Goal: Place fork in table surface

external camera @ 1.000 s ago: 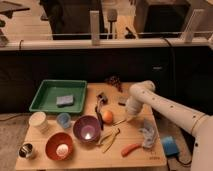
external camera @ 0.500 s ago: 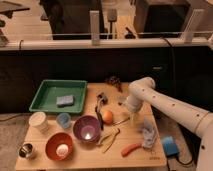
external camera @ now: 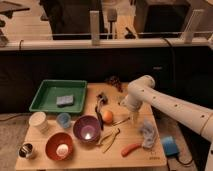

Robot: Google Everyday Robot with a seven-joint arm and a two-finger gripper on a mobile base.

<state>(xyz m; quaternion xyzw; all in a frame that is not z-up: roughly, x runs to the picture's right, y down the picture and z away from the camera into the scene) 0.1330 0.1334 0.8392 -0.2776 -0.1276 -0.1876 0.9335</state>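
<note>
Far left, near the front edge of the table surface (external camera: 75, 159): a small metal cup (external camera: 26, 150), with a white cup (external camera: 38, 121) behind it. Next to these, a red bowl (external camera: 60, 146) and a small blue cup (external camera: 63, 120). Behind them, on the back left of the tabletop, a green tray (external camera: 46, 104) holding a grey-blue sponge (external camera: 65, 100).

Toward the middle, a purple bowl (external camera: 87, 128), and just right of it an orange (external camera: 107, 116). Behind the orange, a dark black-handled tool (external camera: 101, 102); in front of it, crossed yellow-green utensils (external camera: 111, 137). At the back edge, a brownish object (external camera: 115, 82), too unclear to name.

Right of the orange, the fork (external camera: 121, 120): a thin pale sliver on the wood, its right end below the gripper (external camera: 134, 116). It is not held but lying free; impossible to tell whether the gripper is spread or closed.

Compared with half a second ago, the gripper now sits higher; the white arm (external camera: 170, 106) has moved up with it. Everything else unchanged.

Further right, a red-orange object (external camera: 131, 149) in front of the cloth, then a blue block (external camera: 170, 146) at the right edge.

A faint mark near the front right corner of the tabletop, unreadable.
</note>
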